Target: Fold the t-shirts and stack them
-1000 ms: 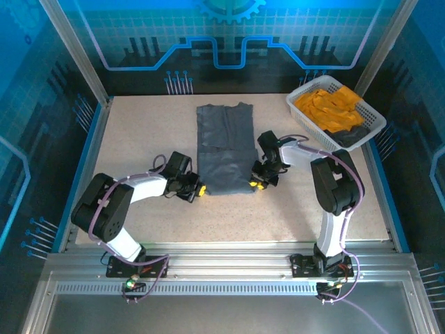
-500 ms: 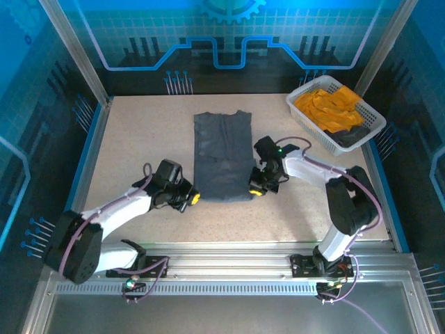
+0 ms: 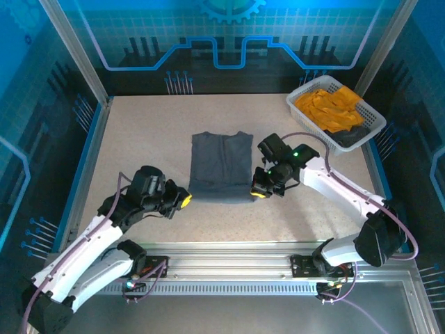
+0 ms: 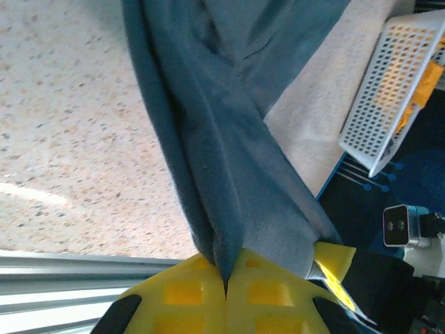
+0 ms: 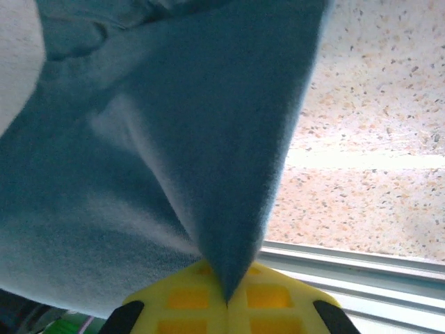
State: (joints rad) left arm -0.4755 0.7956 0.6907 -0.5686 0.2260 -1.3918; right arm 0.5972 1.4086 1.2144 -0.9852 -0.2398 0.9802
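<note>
A slate-grey soft cloth t-shirt (image 3: 221, 165) lies folded into a narrow upright rectangle at the middle of the speckled beige table (image 3: 139, 139). Its collar end points to 12 o'clock and its hem end to 6 o'clock.

The left gripper (image 3: 183, 200) sits at the shirt's 7 o'clock corner. In the left wrist view its yellow fingers (image 4: 184, 296) are pressed together with the folded grey edge (image 4: 208, 139) pinched between them. From that pinch the cloth rises in two or three layers and runs away towards 12 o'clock.

The right gripper (image 3: 259, 193) sits at the shirt's 5 o'clock corner. In the right wrist view its yellow fingers (image 5: 268, 298) are likewise clamped on a point of the grey fabric (image 5: 174, 139). There the cloth fans out from the pinch towards 11 o'clock, with soft creases across it. The table surface (image 5: 375, 104) shows at 2 o'clock and an aluminium rail (image 5: 348, 271) at 4 o'clock.

From above, both arms reach inward from the near edge. The hem side of the shirt is stretched between the two grippers.

A white plastic lattice basket (image 3: 292, 104) stands at the table's 1 o'clock corner, well apart from the grey shirt. It holds bright orange-yellow cloth t-shirts (image 3: 330, 104) in a crumpled heap. A dark cloth (image 3: 351, 134) lies at the basket's 5 o'clock end. The left wrist view catches the same basket (image 4: 382, 90) at 2 o'clock, with orange showing through its lattice wall.
</note>
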